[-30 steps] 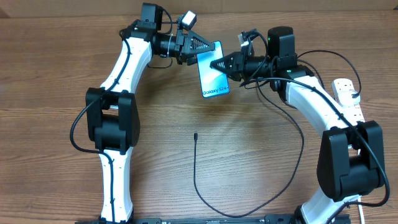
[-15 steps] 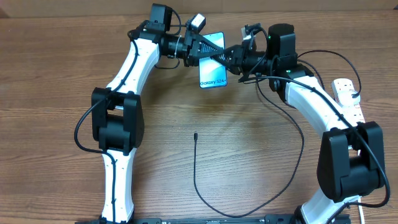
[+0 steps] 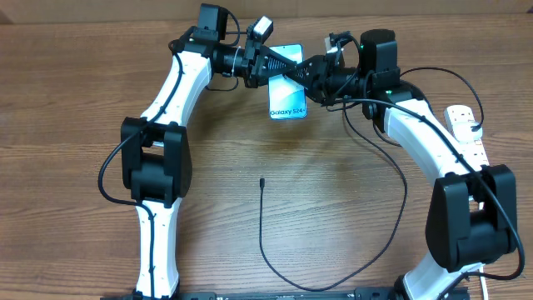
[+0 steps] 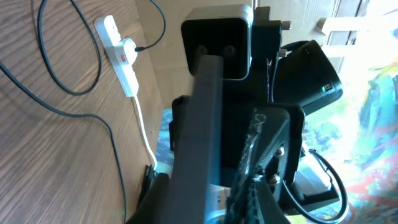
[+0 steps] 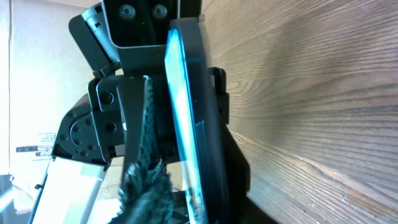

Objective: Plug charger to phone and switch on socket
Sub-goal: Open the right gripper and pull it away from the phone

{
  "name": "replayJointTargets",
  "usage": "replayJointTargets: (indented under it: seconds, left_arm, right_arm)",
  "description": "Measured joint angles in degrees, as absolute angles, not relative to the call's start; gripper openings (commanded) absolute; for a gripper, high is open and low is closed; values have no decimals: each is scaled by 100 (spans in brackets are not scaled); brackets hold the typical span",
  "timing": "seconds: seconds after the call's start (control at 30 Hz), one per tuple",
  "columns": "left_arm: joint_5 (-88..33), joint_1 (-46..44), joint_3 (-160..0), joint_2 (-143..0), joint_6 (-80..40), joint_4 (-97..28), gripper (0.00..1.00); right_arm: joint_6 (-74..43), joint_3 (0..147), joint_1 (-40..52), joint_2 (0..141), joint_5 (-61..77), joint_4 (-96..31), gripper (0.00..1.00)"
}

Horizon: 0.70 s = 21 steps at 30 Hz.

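Note:
The phone point(image 3: 287, 100) hangs above the back of the table, teal screen up, between the two grippers. My left gripper point(image 3: 279, 71) is shut on its upper end. In the left wrist view the phone point(image 4: 202, 137) runs edge-on between the fingers of that gripper point(image 4: 214, 174). My right gripper point(image 3: 301, 77) stands open around the phone's right edge. In the right wrist view a gap shows between the textured finger point(image 5: 144, 130) and the phone point(image 5: 183, 112). The charger point(image 3: 259, 225) lies loose on the table, tip point(image 3: 261, 181) pointing to the back. The socket point(image 3: 466, 125) lies at the far right.
The charger loops along the front edge and rises toward the right arm's wrist. The left arm's base point(image 3: 154, 167) stands at front left. In the left wrist view the socket point(image 4: 121, 59) shows a red switch and its white cord point(image 4: 144, 130).
My left gripper closed onto the phone, and my right gripper, which had been shut on it, opened. The phone shifted slightly toward the back and its tilt changed. The charger did not move.

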<state>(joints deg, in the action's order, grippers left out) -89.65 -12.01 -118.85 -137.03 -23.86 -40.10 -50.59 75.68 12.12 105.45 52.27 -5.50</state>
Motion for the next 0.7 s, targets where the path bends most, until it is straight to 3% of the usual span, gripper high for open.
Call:
replayJointTargets:
  seconds: [0.1, 0.27, 0.4, 0.47, 0.5, 0.63, 0.7]
  left_arm:
    - [-8875, -1074, -11928, -13701, -2458, -3959, 4]
    - [-8847, -1203, -11902, -13719, -2521, -4001, 4]
    - [-8956, -1229, -11900, -13719, -2587, -4007, 4]
    - [-8962, -1227, -11900, -13719, -2620, -4025, 4]
    - [-8962, -1229, -11900, -13719, -2630, -4027, 6]
    - [-8956, -1240, -11900, -13719, -2650, -4014, 33]
    - [-8945, -1243, -11898, -13719, -2657, -4021, 34]
  right_arm:
    - [-4860, 7476, 1214, 10549, 5048, -733, 49]
    - [-4668, 7483, 1494, 10536, 5135, -683, 17]
    - [-4624, 7483, 1470, 10532, 5360, -646, 4]
    - [-4622, 7483, 1450, 10532, 5472, -633, 4]
    - [-4626, 7483, 1433, 10532, 5540, -620, 4]
    - [-4580, 7483, 1420, 10532, 5638, -694, 4]
    - [-4563, 7483, 1433, 10532, 5669, -711, 4]
